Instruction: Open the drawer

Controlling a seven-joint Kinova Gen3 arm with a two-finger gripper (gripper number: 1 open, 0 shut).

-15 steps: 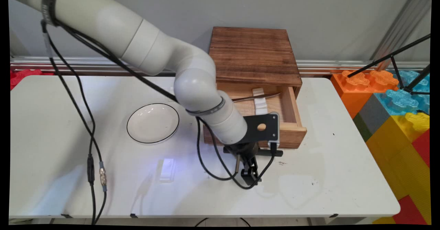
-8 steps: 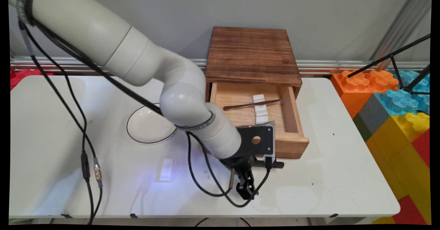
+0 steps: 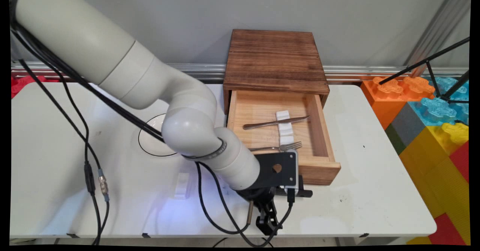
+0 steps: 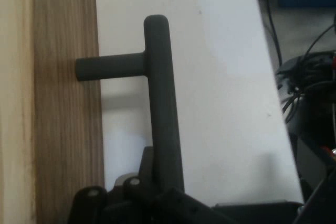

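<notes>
The black two-finger gripper point(image 4: 157, 184) appears clamped on the dark grey bar handle point(image 4: 160, 98) of the light wooden drawer point(image 3: 317, 168), though the fingers are mostly hidden low in the hand view. The drawer stands pulled well out of the dark-topped wooden cabinet point(image 3: 275, 57) at the white table's point(image 3: 375, 198) far edge. Inside lie a metal knife point(image 3: 275, 122) across a white ridged rest point(image 3: 284, 127) and a metal fork point(image 3: 279, 147); to the left sit a white black-rimmed plate point(image 3: 150, 146) and a small white block point(image 3: 182, 185).
</notes>
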